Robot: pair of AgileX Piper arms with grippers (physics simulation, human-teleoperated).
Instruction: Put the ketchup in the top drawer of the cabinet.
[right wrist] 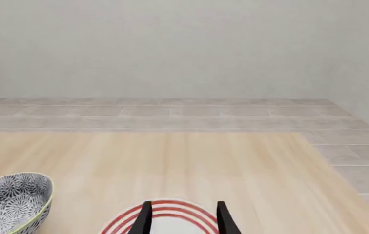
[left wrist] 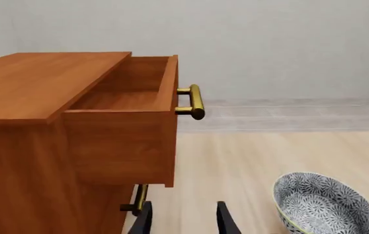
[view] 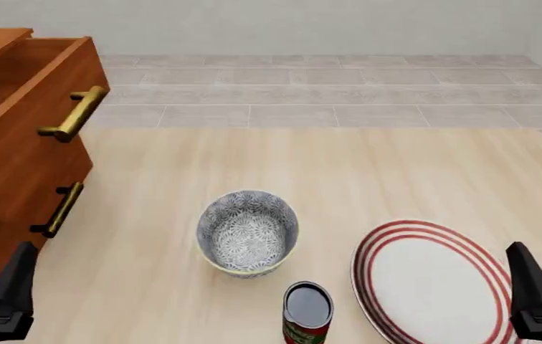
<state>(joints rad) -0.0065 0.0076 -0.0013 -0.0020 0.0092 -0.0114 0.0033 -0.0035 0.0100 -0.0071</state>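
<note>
While drawer [view: 32, 79] gapes, one ketchup [view: 307, 313] stands.

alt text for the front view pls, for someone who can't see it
The cabinet at left has its top drawer pulled open; the ketchup stands upright on the wooden table, between a patterned bowl and a red-striped plate. Both grippers are empty at the bottom corners.

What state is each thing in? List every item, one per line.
top drawer: pulled open, nothing visible inside.
lower drawer: shut.
ketchup: upright on the table, outside the cabinet.
bowl: upright, empty.
plate: flat on the table, empty.
left gripper: open, holding nothing.
right gripper: open, holding nothing, over the plate.
</note>
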